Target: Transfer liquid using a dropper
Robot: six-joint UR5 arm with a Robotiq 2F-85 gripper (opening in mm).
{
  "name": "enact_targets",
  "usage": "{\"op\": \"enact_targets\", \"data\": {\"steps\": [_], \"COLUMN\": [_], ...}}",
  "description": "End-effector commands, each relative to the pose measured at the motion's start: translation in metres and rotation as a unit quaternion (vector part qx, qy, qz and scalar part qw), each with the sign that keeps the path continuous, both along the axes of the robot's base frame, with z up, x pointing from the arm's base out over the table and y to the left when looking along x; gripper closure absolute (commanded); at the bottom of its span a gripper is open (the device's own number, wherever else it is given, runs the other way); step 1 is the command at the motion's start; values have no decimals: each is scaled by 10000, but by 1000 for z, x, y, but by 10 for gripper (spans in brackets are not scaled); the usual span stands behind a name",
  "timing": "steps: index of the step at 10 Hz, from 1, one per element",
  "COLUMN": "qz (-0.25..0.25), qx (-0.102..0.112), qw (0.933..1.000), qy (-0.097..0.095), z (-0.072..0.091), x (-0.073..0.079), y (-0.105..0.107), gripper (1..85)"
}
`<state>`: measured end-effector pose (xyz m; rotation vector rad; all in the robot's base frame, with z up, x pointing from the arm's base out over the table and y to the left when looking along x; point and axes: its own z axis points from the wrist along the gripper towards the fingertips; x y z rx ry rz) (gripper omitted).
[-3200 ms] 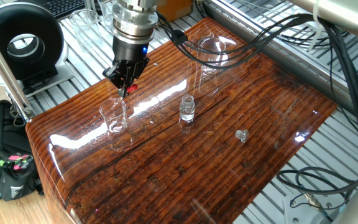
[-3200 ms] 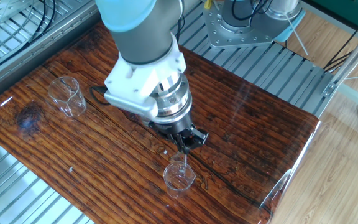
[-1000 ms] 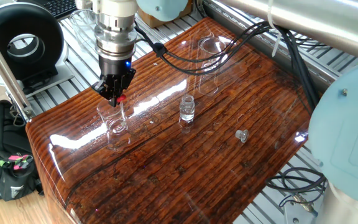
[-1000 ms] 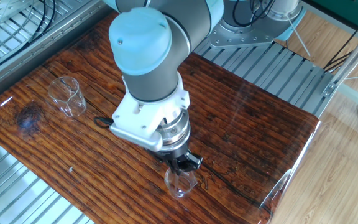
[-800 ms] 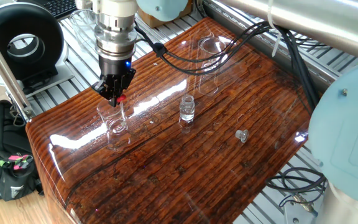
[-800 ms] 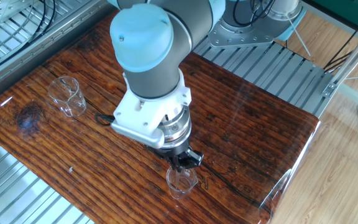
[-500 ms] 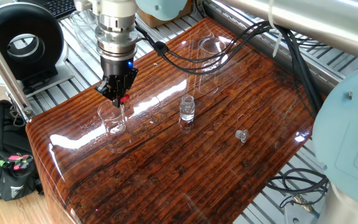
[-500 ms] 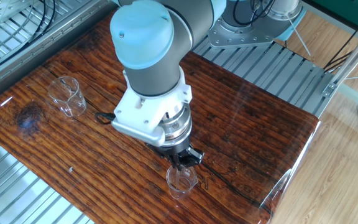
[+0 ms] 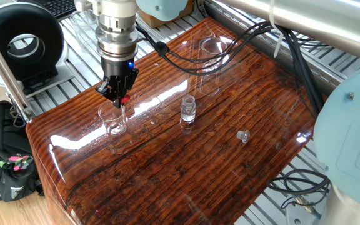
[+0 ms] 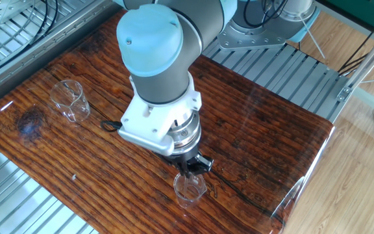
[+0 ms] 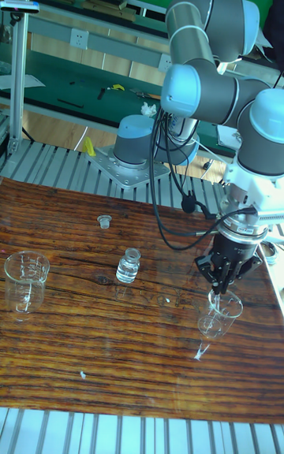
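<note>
While hand (image 9: 119,97) holds dropper (image 9: 122,104) over beaker (image 9: 114,118), vial (image 9: 188,109) stands nr.

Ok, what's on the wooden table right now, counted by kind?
Beakers: 2, small beaker and large beaker
Vial: 1, vial
Loose cap: 1, cap
Dropper: 1, dropper, held in the gripper over the small beaker
Total: 5

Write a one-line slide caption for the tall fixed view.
UR5 gripper holds the dropper upright in a small beaker; vial and large beaker stand apart.
</note>
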<state>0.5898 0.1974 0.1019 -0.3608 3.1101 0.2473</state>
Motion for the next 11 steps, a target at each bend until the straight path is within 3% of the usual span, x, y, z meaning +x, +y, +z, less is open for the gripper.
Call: {"op": "enact_targets", "data": {"steps": [1,7,11], "qz": [4,103,225], "qx": [-29,-57,-79], "qw": [10000,9999,9997], "qy": [41,34,-37], "z": [-1,-1,-2], "x": [-1,-2,0], "y": [0,-1,-1], "gripper": [837,823,727]}}
